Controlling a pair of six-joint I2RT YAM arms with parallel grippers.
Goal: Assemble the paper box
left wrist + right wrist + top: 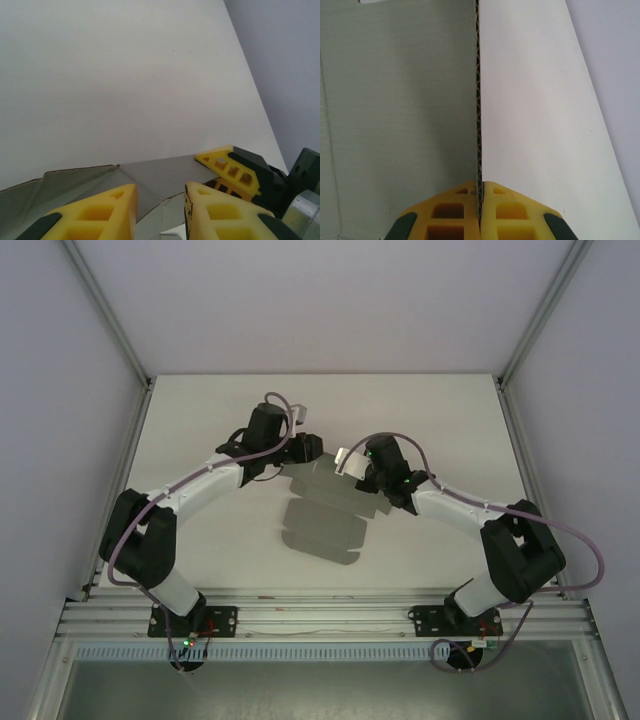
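Note:
The paper box (320, 525) is a flat grey cardboard sheet with flaps, lying mid-table, its far end raised between the two grippers. My left gripper (308, 448) is at the sheet's far left corner. In the left wrist view its yellow fingers (120, 200) stand apart with a gap, the left gripper (160, 189) open over a grey flap (150, 172). My right gripper (348, 462) holds the far right edge. In the right wrist view the right gripper (480, 184) is shut on the corrugated edge (478, 100) of an upright panel (400, 100). Its fingers (227, 165) show in the left wrist view.
The white table (200, 440) is walled by pale enclosure panels with aluminium posts (110, 320) at the back corners. A metal rail (320, 615) carrying both arm bases runs along the near edge. Bare tabletop lies left and right of the sheet.

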